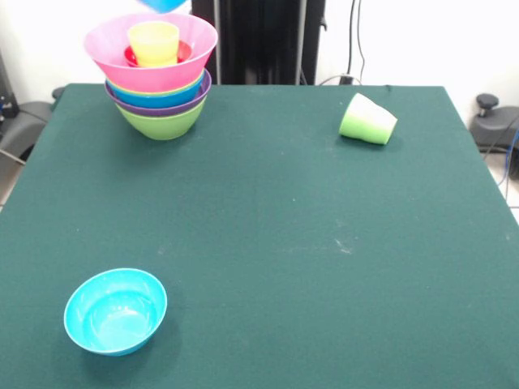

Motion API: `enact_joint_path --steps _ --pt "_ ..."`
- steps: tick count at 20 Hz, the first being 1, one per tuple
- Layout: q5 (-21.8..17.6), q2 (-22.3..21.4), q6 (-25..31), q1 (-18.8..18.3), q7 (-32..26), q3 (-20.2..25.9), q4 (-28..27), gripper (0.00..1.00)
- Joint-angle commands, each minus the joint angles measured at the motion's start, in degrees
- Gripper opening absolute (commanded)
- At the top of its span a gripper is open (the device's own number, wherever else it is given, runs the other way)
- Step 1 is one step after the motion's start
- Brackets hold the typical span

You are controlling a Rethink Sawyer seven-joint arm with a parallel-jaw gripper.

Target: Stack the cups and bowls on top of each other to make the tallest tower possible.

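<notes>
The tower [158,81] stands at the table's far left: a lime green bowl [162,123] at the base, then purple, blue and green rims, and the huge pink bowl [150,69] on top. Inside the pink bowl lies a small red bowl [185,52], with the yellow-orange cup [154,42] upright in it. A blue object's edge [165,4] shows at the picture's top edge just above the tower; what holds it is out of view. The light green cup [367,120] lies on its side at the far right. A small cyan bowl [116,311] sits upright at the near left. The gripper does not show.
The green table [284,243] fills the view. The robot's black pedestal [259,40] stands behind the far edge, with cables to its right. Dark chair bases sit off the table at both sides.
</notes>
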Motion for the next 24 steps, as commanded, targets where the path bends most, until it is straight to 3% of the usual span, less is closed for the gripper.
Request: enact_joint_path --steps 1,10,24 --pt "-5.20 6.56 5.94 0.62 -16.76 1.38 -4.03 0.00" --pt "-9.60 11.15 5.53 0.95 -16.61 -0.85 -7.91 0.00" --pt "-12.75 12.07 6.25 -0.30 -16.20 0.25 -10.72 0.00"
